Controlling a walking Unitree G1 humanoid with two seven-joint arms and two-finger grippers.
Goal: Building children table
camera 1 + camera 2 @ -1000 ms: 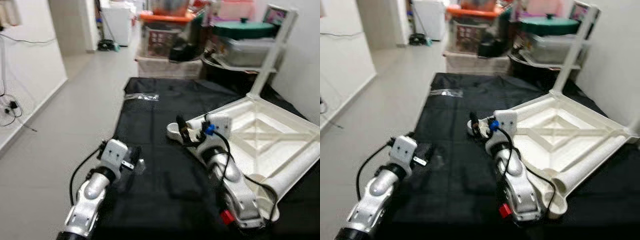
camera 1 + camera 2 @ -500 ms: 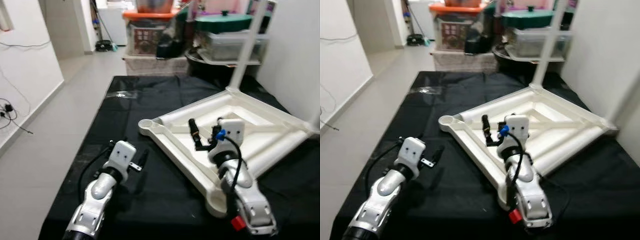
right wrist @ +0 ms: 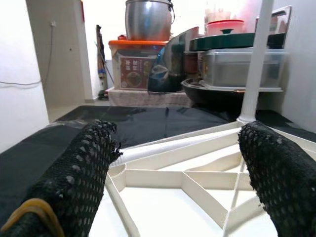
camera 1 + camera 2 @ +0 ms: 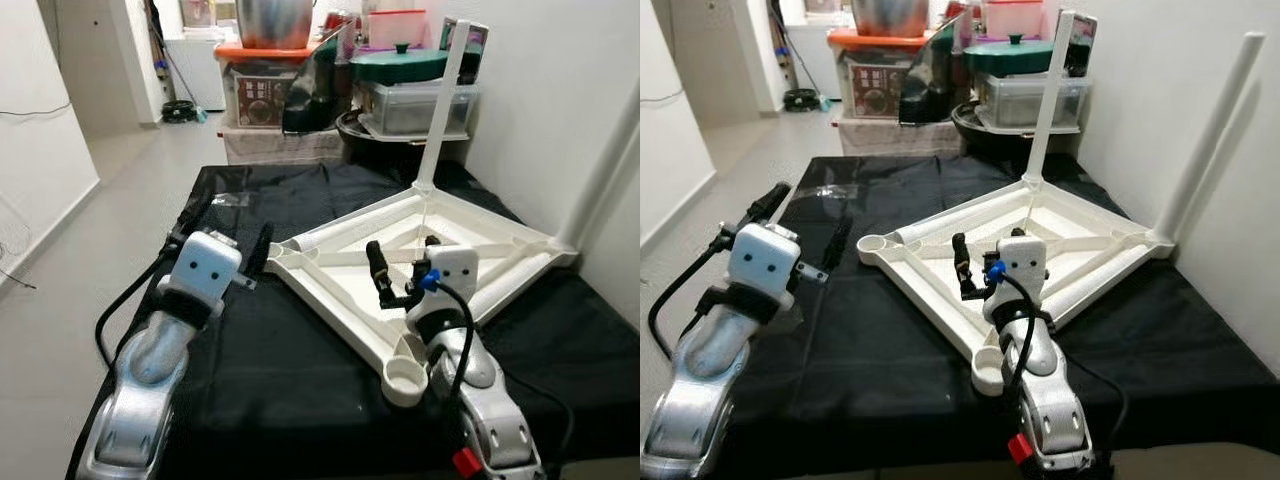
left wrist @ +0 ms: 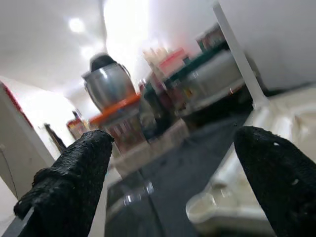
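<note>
- Right gripper (image 4: 398, 274): my working tool, fingers spread wide and empty, hovering low over the ribbed underside of the table top (image 4: 340, 300).
- Left gripper (image 4: 805, 222): fingers parted, nothing held, raised above the black cloth (image 4: 890, 350) just off the top's left corner.
- Table top: white plastic, lying upside down on the cloth, ribs facing up.
- Fitted legs: one leg (image 4: 438, 110) stands at the far corner, a second leg (image 4: 1205, 130) at the right corner by the wall.
- Open sockets: near socket (image 4: 405, 377) beside my right forearm and left socket (image 4: 874, 243) both look unfilled.
- Loose legs: none that I can make out on the cloth; I would locate one before committing either arm.
- Handling note: I judge a leg should go in plumb over its socket, the other gripper steadying the rim so the light top does not slide.
- Clutter: storage boxes (image 4: 265, 95) and pots behind; keep swings short.
</note>
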